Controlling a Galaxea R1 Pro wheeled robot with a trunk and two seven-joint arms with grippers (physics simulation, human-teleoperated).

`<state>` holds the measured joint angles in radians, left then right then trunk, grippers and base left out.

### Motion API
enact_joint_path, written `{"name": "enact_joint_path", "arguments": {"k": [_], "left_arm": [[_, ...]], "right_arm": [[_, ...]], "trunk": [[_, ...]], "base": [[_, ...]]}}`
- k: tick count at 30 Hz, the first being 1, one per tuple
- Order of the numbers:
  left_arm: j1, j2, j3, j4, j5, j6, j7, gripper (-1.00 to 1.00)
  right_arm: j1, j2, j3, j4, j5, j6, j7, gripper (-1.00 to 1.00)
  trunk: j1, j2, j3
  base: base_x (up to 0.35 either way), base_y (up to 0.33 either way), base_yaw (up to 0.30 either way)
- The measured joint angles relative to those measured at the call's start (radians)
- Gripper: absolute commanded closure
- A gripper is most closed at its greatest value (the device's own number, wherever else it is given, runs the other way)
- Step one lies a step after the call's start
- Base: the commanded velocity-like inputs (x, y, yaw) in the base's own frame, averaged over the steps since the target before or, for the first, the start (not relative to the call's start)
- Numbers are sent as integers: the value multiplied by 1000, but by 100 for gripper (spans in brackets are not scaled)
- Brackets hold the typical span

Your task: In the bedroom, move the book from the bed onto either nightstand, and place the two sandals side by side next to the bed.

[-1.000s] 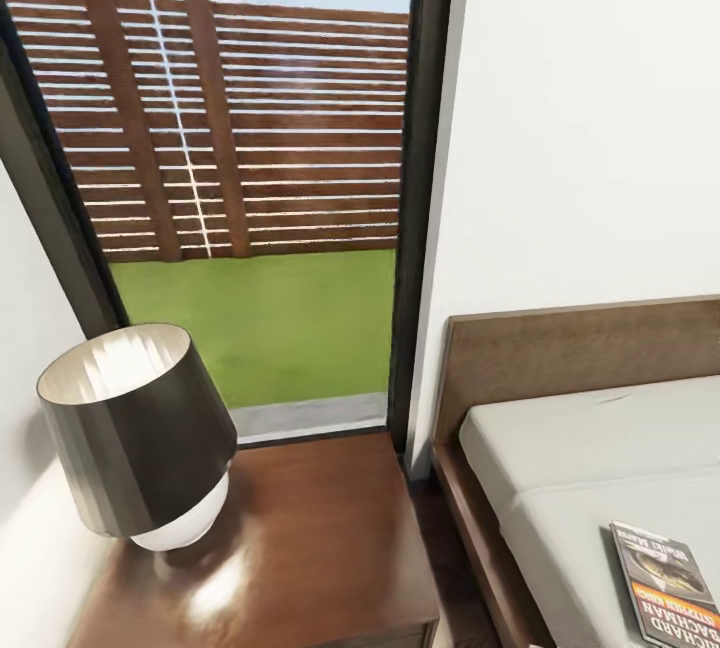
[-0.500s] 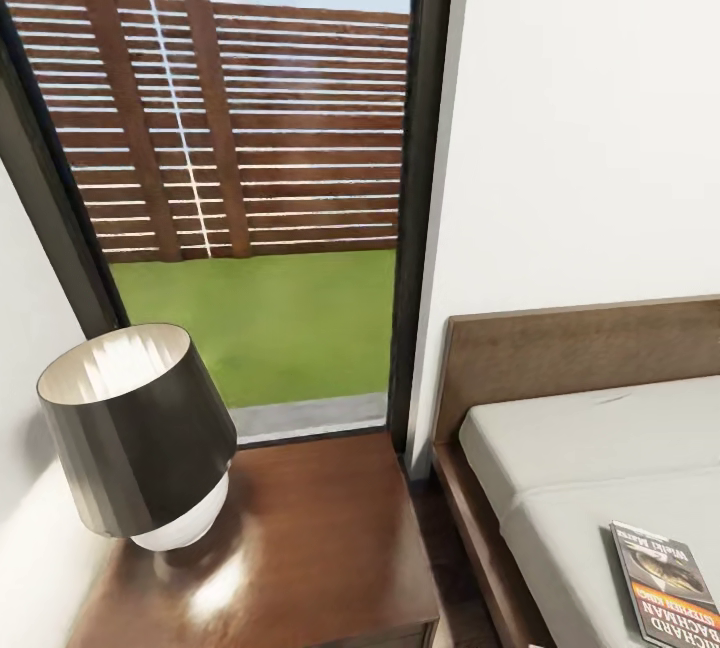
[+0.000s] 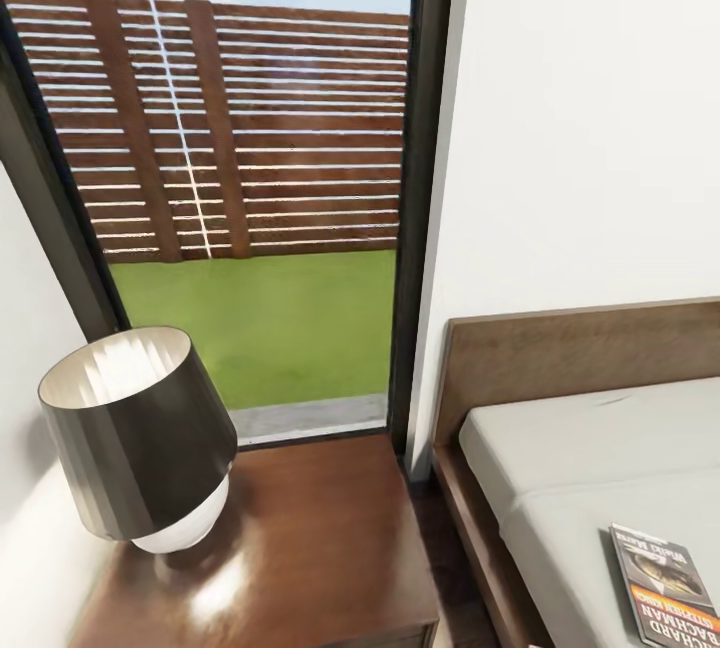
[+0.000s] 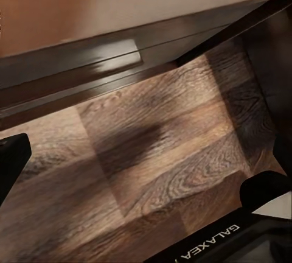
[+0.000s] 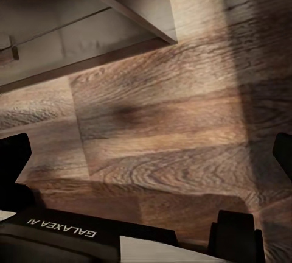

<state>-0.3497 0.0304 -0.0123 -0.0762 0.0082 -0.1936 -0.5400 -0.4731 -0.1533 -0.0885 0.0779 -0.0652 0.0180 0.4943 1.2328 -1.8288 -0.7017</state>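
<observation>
Hanging low over the wood floor [image 4: 152, 135], left gripper [image 4: 143, 175] and right gripper [image 5: 146, 153] both gaping wide, gripping nothing. Lying flat near the side edge of the bed [image 3: 600, 448], at the head view's lower right: the book [image 3: 665, 583]. Likely calling for raising the right arm, closing on the book's near edge, pinching cover and pages together without digging into the mattress. Then crossing the narrow gap to the nightstand [image 3: 300, 538], aiming for the bare glossy half, steering clear of the lamp [image 3: 135, 433]. Beyond, rising behind the stand, the window [image 3: 250, 178].
</observation>
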Motion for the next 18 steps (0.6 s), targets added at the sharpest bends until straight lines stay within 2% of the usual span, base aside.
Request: {"name": "enact_joint_path", "arguments": {"k": [18], "left_arm": [[0, 0, 0, 0, 0, 0, 0, -100]], "right_arm": [[-1, 0, 0, 0, 0, 0, 0, -100]], "trunk": [[-69, 126, 56]], "base": [[0, 0, 0]]}}
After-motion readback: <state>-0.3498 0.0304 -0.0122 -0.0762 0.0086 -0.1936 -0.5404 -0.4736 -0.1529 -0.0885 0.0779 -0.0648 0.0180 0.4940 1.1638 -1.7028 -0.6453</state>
